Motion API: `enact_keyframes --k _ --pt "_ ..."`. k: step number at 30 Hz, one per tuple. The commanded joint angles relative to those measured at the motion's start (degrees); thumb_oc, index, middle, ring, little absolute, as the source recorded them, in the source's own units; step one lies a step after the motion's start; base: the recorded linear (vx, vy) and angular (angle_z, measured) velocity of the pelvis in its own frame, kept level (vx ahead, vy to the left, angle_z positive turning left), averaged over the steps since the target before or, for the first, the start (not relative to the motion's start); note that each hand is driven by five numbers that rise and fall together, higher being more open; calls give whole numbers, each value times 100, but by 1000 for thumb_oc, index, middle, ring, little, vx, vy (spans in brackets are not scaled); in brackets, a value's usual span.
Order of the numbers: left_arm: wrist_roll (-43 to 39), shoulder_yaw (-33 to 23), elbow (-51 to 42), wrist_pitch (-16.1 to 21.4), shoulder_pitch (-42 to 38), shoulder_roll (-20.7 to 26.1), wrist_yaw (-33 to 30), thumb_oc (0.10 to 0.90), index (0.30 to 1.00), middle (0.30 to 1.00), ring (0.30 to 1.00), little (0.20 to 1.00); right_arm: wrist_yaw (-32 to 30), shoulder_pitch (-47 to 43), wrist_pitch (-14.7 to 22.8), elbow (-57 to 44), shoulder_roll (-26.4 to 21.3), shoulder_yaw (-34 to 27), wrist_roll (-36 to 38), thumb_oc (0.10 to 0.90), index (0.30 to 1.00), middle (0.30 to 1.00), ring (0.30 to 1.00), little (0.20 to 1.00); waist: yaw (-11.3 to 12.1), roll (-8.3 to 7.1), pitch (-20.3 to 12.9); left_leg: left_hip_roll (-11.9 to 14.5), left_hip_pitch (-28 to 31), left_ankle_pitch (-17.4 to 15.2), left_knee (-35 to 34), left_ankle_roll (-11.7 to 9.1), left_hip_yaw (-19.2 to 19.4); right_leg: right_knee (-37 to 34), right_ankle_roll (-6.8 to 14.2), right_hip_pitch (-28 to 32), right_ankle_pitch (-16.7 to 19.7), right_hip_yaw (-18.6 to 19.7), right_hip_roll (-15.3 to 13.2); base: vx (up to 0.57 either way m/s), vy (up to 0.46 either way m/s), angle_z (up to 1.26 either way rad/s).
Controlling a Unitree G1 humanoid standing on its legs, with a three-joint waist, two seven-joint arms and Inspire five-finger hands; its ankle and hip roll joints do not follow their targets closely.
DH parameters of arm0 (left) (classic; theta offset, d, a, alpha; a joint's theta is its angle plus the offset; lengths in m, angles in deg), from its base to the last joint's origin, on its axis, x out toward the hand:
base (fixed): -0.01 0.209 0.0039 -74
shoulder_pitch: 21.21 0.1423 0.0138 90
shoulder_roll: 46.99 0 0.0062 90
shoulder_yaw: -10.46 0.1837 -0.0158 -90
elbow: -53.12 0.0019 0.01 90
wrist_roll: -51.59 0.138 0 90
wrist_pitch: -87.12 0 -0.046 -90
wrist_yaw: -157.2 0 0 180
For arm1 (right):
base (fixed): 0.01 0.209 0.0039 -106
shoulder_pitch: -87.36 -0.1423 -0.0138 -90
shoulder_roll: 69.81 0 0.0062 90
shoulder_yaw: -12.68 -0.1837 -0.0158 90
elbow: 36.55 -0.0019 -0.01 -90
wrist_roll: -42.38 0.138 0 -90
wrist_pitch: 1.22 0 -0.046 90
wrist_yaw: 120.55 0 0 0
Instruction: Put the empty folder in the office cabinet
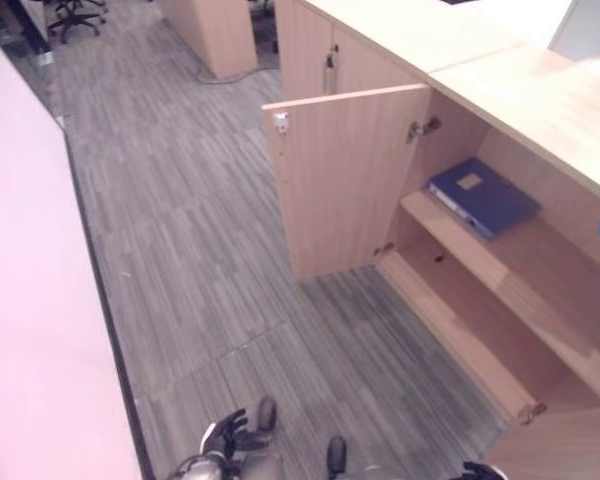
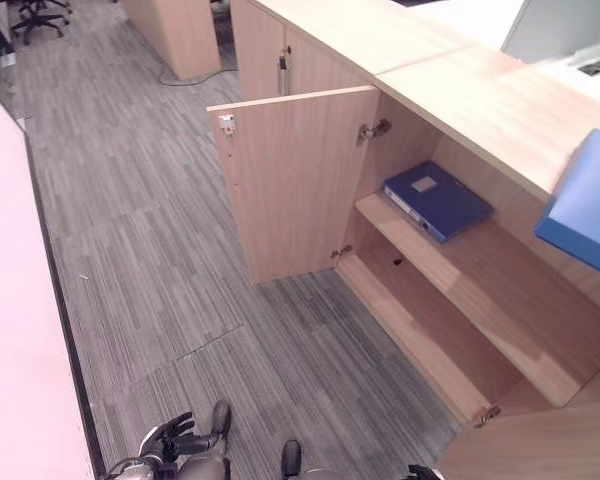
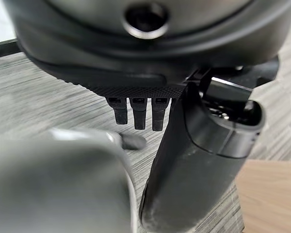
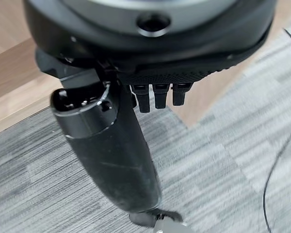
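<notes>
A: Location of the folder?
B: A dark blue folder (image 2: 437,201) lies flat on the middle shelf (image 2: 500,290) of the open office cabinet (image 2: 460,90), right of centre. The cabinet door (image 2: 290,185) stands swung outward.
A: Hand status?
B: Left hand (image 3: 194,160), lower left over grey carpet (image 1: 200,230): fingers straight, holding nothing. Right hand (image 4: 111,145), at the bottom edge: fingers straight, empty.
A: Anything else?
B: A light blue folder (image 2: 590,205) at the right edge.

Grey striped carpet (image 1: 200,250), office chair (image 1: 75,15), white wall panel (image 1: 30,330)
</notes>
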Motion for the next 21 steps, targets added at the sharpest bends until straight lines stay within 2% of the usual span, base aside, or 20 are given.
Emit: enact_keyframes --k 1,2,3,4,6,7,8,9,12,14,15,16,17,18,19,20,21 --pt "46 57 -463 243 232 197 -37 800 900 900 900 900 -28 90 149 20 -184 -44 -42 800 900 900 900 900 165 -13 -164 -153 53 252 128 371 -19 834 741 -158 -663 235 -542 224 278 -158" --pt "130 154 -556 263 228 269 28 800 900 900 900 900 -18 50 119 36 -196 -73 -113 800 900 900 900 900 134 -2 -288 -152 203 139 197 423 229 808 827 -121 -659 325 -713 225 280 -133" --pt "130 155 -556 263 230 270 29 800 900 900 900 900 -18 52 118 34 -195 -74 -113 800 900 900 900 900 148 -7 -285 -151 213 135 197 426 245 809 829 -118 -660 340 -717 262 370 -100" --pt "222 202 -718 280 285 378 101 800 900 900 900 900 53 14 88 53 -200 -24 -218 800 900 900 900 900 151 -9 -362 -188 345 11 224 525 516 818 938 -167 -614 491 -872 123 199 -73" --pt "194 181 -787 286 317 420 120 800 900 900 900 900 74 -12 69 71 -191 -3 -267 800 900 900 900 900 168 -12 -383 -230 388 -63 265 593 626 828 984 -208 -582 578 -942 117 255 -98" --pt "27 140 -956 296 355 475 177 800 900 900 900 900 111 -58 63 84 -173 -3 -283 800 900 900 900 900 161 -14 -392 -299 463 -197 291 723 814 867 1061 -329 -534 729 -1044 83 238 -104" --pt "26 140 -957 295 356 476 178 800 900 900 900 900 111 -57 62 84 -172 -3 -283 800 900 900 900 900 171 -17 -392 -299 467 -201 292 725 825 869 1063 -331 -535 740 -1046 84 298 -100" --pt "-237 66 -1132 296 440 505 274 800 900 900 900 900 119 -59 84 15 -138 -69 -207 800 900 900 900 900 132 -9 -404 -381 528 -330 317 855 1002 873 1148 -427 -460 821 -1154 49 199 -61" --pt "-545 -23 -1373 300 549 524 380 800 900 900 900 900 151 -102 103 -139 -76 -232 -20 800 900 900 900 900 49 58 -409 -463 661 -447 241 945 1358 948 1278 -609 -299 803 -1280 52 223 -62" --pt "-608 -58 -1672 278 671 576 443 800 900 900 900 900 150 -97 131 -244 -38 -293 60 800 900 900 900 900 68 106 -405 -463 810 -535 153 973 1608 1062 1313 -685 -268 477 -1378 60 169 -83" --pt "-623 -71 -1786 256 712 596 486 800 900 900 900 900 167 -99 152 -294 -30 -307 73 800 900 900 900 900 94 139 -425 -449 884 -600 143 975 1734 1197 1299 -715 -276 88 -1486 58 109 -86" --pt "-623 -71 -1786 256 711 596 486 800 900 900 900 900 167 -99 151 -294 -31 -307 73 800 900 900 900 900 100 143 -441 -442 862 -596 147 974 1738 1189 1297 -735 -262 92 -1479 85 104 -73" --pt "-638 -67 -1915 242 748 617 521 800 900 900 900 900 182 -104 165 -342 -18 -298 70 800 900 900 900 900 139 167 -442 -425 972 -674 153 979 1886 1390 1261 -740 -289 -428 -1614 116 128 -82" --pt "-636 -55 -2020 202 758 627 553 800 900 900 900 900 189 -152 167 -417 -7 -220 18 800 900 900 900 900 180 210 -449 -406 1161 -783 149 1033 2108 1869 1201 -840 -205 -1116 -1852 116 129 -65" --pt "-636 -56 -2020 202 757 627 553 800 900 900 900 900 188 -153 166 -417 -7 -220 18 800 900 900 900 900 183 214 -461 -400 1141 -778 153 1033 2109 1854 1199 -851 -189 -1116 -1845 104 129 -81" --pt "-663 -55 -2047 205 726 641 565 800 900 900 900 900 185 -210 178 -515 -2 -166 -11 800 900 900 900 900 208 214 -427 -399 1274 -851 143 1062 2268 2083 1167 -904 -151 -1446 -1966 144 84 -77" --pt "-686 -32 -2045 197 711 627 570 800 900 900 900 900 181 -257 189 -618 12 -120 -17 800 900 900 900 900 200 198 -409 -416 1474 -989 56 1042 2369 2275 1223 -986 -175 -1697 -2060 173 79 -88"
